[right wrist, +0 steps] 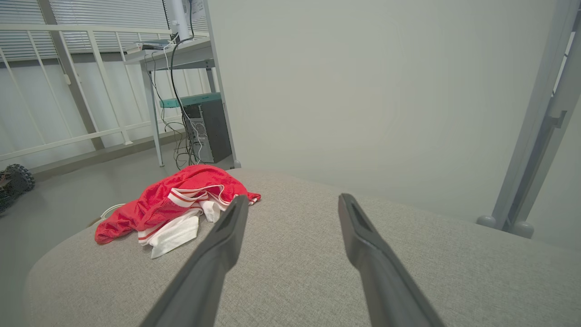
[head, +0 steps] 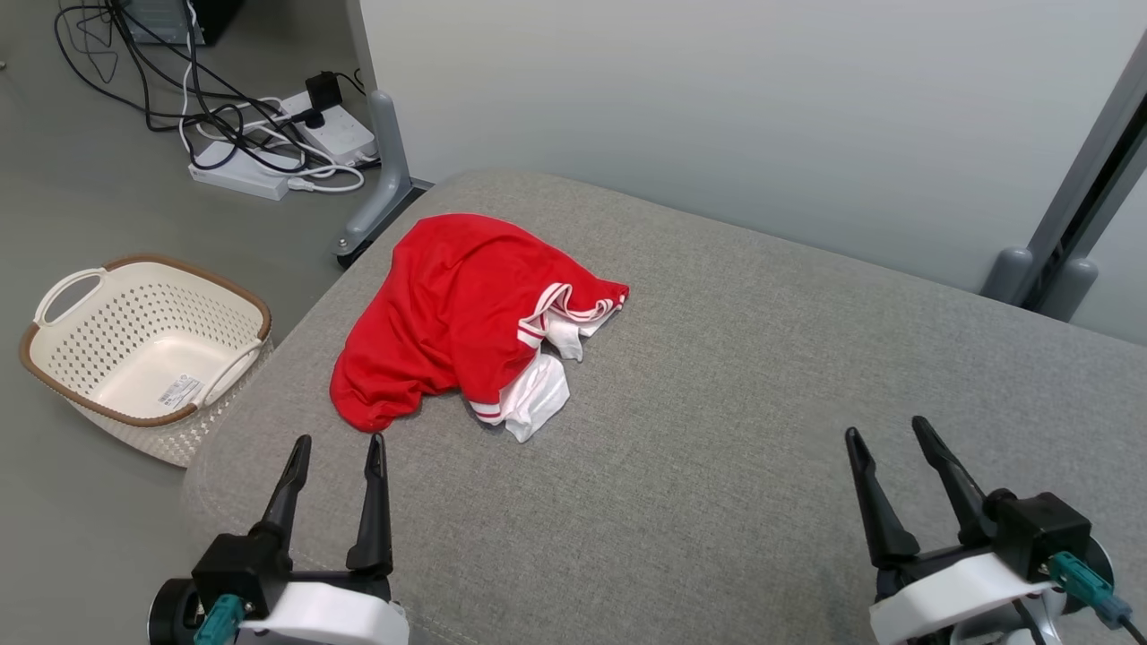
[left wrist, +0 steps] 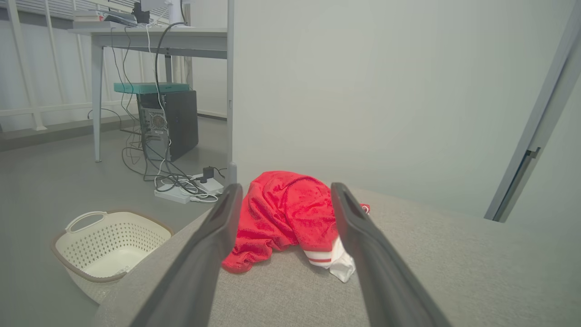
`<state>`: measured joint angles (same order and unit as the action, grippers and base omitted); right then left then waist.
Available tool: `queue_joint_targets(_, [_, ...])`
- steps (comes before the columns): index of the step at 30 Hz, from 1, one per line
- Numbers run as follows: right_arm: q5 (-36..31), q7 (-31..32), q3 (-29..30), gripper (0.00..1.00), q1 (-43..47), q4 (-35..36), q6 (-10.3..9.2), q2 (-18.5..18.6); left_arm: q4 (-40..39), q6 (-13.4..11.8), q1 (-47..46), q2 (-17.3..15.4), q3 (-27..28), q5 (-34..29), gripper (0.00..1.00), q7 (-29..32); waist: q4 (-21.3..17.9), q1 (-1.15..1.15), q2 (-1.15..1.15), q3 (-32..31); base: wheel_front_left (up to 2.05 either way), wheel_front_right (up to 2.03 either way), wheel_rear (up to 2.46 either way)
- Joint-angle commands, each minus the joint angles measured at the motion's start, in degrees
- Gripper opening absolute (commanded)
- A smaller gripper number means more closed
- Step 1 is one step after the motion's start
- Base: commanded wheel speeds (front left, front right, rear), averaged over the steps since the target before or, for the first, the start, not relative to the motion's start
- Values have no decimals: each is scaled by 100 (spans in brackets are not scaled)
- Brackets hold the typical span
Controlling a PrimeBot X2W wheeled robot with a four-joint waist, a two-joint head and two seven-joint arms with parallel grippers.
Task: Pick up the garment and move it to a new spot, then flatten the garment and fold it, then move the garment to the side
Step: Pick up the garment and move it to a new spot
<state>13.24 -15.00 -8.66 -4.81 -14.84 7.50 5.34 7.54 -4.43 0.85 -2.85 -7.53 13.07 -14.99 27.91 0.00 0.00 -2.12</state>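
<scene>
A crumpled red garment (head: 448, 313) with white, red-striped trim lies bunched on the left part of the grey upholstered surface (head: 717, 403). My left gripper (head: 339, 441) stands open just in front of the garment's near edge, nothing between its fingers. In the left wrist view the garment (left wrist: 283, 213) sits straight ahead between the two open fingers of the left gripper (left wrist: 286, 188). My right gripper (head: 883, 428) is open over the bare right part of the surface, far from the cloth. The right wrist view has the garment (right wrist: 172, 206) off to the left of the right gripper (right wrist: 292, 200).
A cream perforated basket (head: 143, 345) with a brown rim stands on the floor left of the surface. Power strips and tangled cables (head: 269, 134) lie on the floor behind it. A pale partition wall (head: 717, 107) on grey feet backs the surface. A desk (left wrist: 150, 41) with a computer tower stands beyond.
</scene>
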Motion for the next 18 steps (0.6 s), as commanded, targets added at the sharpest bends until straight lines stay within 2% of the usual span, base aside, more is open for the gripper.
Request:
queue_joint_targets(1, [-10,-27,70,100,82,57,-2,54,166,126,-125,-15,64,5,100,-24,18,0,0,27,0,0,0])
queue_joint_targets(3, [-45,-27,108,100,149,110,-2,48,359,298,-287,-24,214,-51,100,-25,-7,0,0,72,0,0,0])
queue_joint_targets(4, [-79,-27,60,100,48,192,-2,113,492,448,-463,-22,411,-71,100,-24,-151,0,0,264,0,0,0])
queue_joint_targets(8, [-104,-27,-60,100,-186,384,-2,283,782,721,-943,-93,760,-76,100,-24,-479,0,0,691,0,0,0])
queue_joint_targets(13, [-40,-27,-190,100,-544,564,-2,505,1711,894,-1839,-397,808,-195,100,-14,-869,0,0,1215,0,0,0])
queue_joint_targets(18, [-51,-27,-353,100,-819,762,-2,739,2778,1031,-3038,-682,700,-144,100,354,-1190,0,0,1677,0,0,0])
